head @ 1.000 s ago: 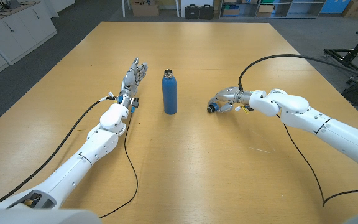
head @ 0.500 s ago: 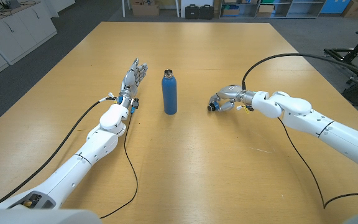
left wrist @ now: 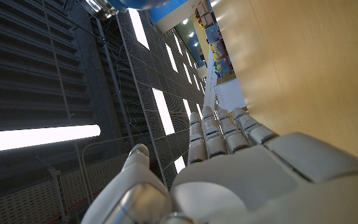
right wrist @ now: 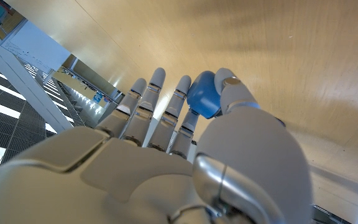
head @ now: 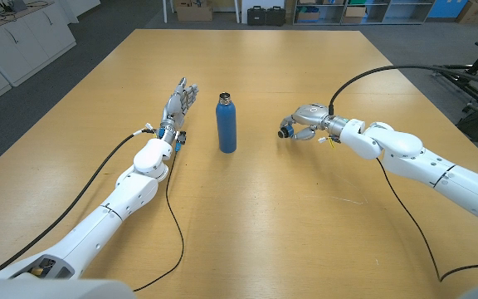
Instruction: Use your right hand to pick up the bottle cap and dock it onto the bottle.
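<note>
Two white arms come in over the near edge of the wooden table (head: pixel 247 241), and we see a broad stretch of bare, smooth, pale-grained board between them, with thin black cables trailing beside each arm. Further in, the left hand (head: pixel 178 101) stands with its grey fingers apart and straight, holding nothing; in the left wrist view the same hand (left wrist: pixel 241 168) reaches along the tabletop with its fingers side by side and the thumb off to one side. Just to its right, apart from it, stands the bottle (head: pixel 226 123): a slim, matte blue cylinder, upright, its dark neck uncovered. Open board lies on every side of it.

Across that gap, well apart from the bottle, the right hand (head: pixel 301 123) is lifted a little above the board with its fingers curled in. In the right wrist view we see the right hand (right wrist: pixel 166 155) pinching the bottle cap (right wrist: pixel 202 94), a small rounded blue piece, between the thumb and the neighbouring fingertips.

Beyond both hands the table runs on bare to its far edge, and behind that we make out dark floor, cases and shelving.
</note>
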{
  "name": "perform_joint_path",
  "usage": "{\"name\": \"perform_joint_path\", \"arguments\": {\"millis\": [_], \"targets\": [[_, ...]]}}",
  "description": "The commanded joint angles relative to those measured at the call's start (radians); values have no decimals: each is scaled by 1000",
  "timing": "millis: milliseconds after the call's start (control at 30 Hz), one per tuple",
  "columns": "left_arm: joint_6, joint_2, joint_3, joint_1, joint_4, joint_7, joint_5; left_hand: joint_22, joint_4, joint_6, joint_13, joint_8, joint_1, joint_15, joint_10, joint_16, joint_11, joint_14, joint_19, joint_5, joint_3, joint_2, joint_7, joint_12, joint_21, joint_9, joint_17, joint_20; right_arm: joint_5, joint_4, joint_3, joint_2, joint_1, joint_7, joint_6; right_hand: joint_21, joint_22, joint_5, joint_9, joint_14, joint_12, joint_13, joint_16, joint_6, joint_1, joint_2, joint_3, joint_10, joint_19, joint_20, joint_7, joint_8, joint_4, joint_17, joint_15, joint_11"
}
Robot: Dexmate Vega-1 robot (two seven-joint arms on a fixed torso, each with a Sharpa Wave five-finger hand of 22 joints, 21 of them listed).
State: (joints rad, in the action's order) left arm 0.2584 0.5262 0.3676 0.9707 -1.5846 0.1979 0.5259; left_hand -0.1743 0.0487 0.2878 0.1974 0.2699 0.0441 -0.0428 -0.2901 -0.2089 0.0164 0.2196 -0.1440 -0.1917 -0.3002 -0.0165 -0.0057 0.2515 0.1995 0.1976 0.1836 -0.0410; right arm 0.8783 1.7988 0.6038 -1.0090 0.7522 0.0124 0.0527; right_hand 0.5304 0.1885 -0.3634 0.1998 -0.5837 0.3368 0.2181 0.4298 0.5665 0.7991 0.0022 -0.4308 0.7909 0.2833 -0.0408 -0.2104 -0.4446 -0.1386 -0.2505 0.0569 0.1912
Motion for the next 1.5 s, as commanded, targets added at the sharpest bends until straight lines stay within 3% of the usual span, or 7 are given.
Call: {"name": "perform_joint_path", "arguments": {"millis": [33,600,1233,1500], "targets": [[5,-4,3,-5,-1,-4,-1,-3,4,15,6,0,3,-19,-10,-1,-3,8,-5,4,0,5,1,-3,-3,5,4,-17,115,84,-24,-13,33,55,-94,3,4,-8,3,-9,-2,1,1,190,13,42,-6,44,9,-16,-14,-7,4,-2,132,31],[28,2,-5,20,-10,-9,2,-3,6,17,6,-2,2,-21,-13,1,1,8,-5,5,-1,6,0,-5,-4,5,4,-17,265,142,-35,11,23,101,-176,1,4,-10,2,-9,-5,-1,-3,190,14,42,-7,46,4,-22,-14,-6,3,-2,134,31],[51,-2,-10,32,-3,-13,4,-3,7,19,6,-3,3,-21,-12,2,0,9,-4,5,-1,7,0,-8,-4,6,4,-17,354,99,-11,89,-72,179,-184,4,3,-13,4,-19,-12,-4,-5,194,12,47,-7,47,13,-33,-14,-7,6,-1,136,31],[50,-6,-8,30,2,-14,6,-3,8,20,6,-4,2,-20,-14,2,1,9,-4,5,-1,8,0,-8,-4,6,4,-17,397,67,14,126,-108,260,-187,6,3,-14,5,-22,-15,-5,-6,197,10,47,-6,48,21,-37,-14,-8,7,-1,136,31]]}}
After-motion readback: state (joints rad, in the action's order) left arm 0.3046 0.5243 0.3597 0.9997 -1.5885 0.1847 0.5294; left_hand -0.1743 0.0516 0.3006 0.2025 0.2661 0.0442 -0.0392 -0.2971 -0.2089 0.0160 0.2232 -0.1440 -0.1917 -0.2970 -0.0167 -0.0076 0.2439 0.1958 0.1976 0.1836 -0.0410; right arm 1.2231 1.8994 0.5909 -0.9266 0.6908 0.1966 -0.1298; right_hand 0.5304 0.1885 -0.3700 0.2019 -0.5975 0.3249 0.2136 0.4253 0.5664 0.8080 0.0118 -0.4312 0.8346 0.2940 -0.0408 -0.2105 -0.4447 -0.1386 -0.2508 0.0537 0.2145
